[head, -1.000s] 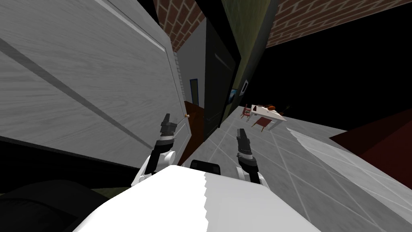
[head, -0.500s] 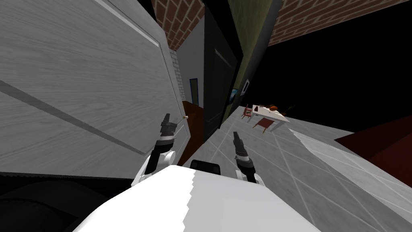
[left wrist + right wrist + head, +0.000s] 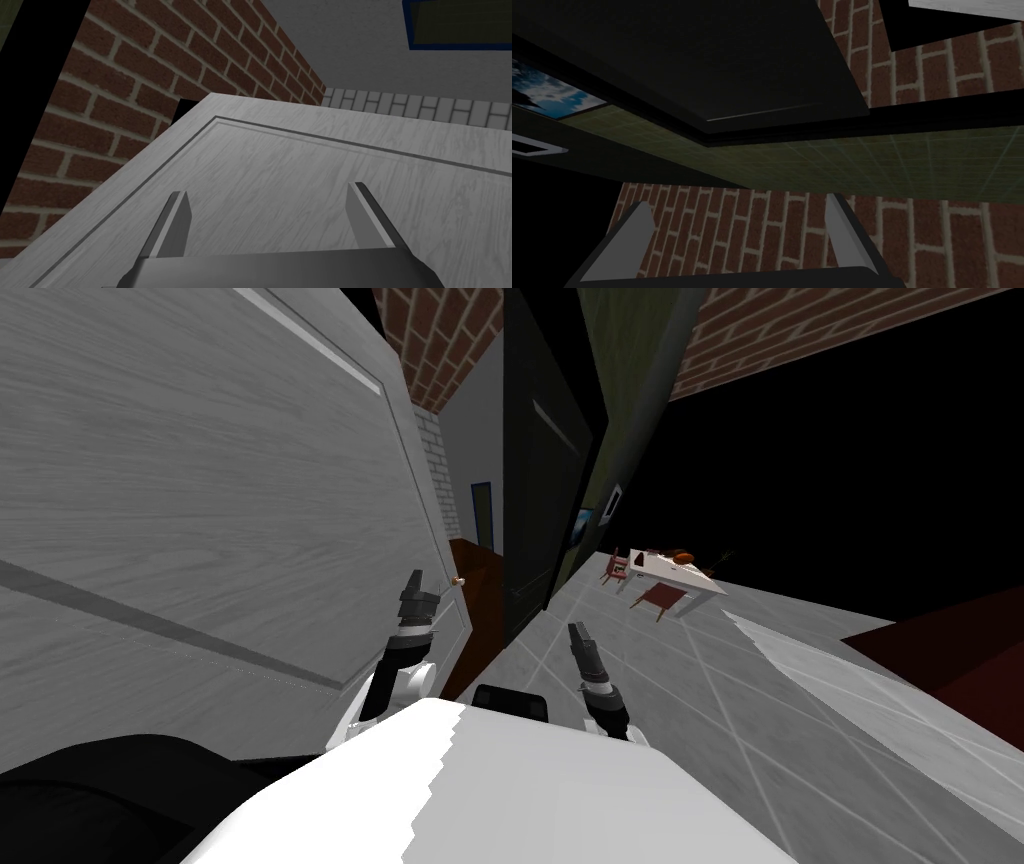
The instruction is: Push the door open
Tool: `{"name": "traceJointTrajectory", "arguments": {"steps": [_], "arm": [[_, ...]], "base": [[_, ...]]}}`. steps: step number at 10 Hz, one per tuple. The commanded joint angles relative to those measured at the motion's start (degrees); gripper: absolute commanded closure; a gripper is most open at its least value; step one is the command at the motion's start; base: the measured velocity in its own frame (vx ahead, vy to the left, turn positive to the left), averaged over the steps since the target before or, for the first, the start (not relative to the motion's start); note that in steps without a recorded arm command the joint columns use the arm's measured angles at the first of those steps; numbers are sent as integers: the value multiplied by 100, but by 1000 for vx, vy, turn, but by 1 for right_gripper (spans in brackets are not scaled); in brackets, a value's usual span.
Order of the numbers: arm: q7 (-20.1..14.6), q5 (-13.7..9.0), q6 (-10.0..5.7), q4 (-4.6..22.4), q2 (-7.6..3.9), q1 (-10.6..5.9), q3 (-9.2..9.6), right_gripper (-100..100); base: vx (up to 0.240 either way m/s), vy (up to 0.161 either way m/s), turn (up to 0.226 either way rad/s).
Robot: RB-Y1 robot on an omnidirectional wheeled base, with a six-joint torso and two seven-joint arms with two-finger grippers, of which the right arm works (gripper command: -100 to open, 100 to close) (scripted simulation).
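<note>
Head view: the pale grey wood-grain door [image 3: 200, 488] stands ajar at the robot's left. Left gripper [image 3: 413, 585] is at its face, well short of the knob [image 3: 458, 580]. Right gripper [image 3: 575, 631] hangs over the tiled floor [image 3: 700, 688].
Left wrist view: fingers spread wide, empty, door panel just beyond; contact not confirmable.
Right wrist view: fingers spread, empty.

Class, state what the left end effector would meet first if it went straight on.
Most likely the pale grey door just ahead of the left end effector, though the angle looks shallow.
</note>
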Motion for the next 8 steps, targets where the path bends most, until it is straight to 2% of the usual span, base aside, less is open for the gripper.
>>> {"name": "traceJointTrajectory", "arguments": {"steps": [1, 8], "arm": [[185, 159, -119, 168, -7, 28, 16, -100], [914, 838, -553, 843, -45, 147, 66, -100]], "base": [[106, -30, 9], [99, -22, 10]]}}
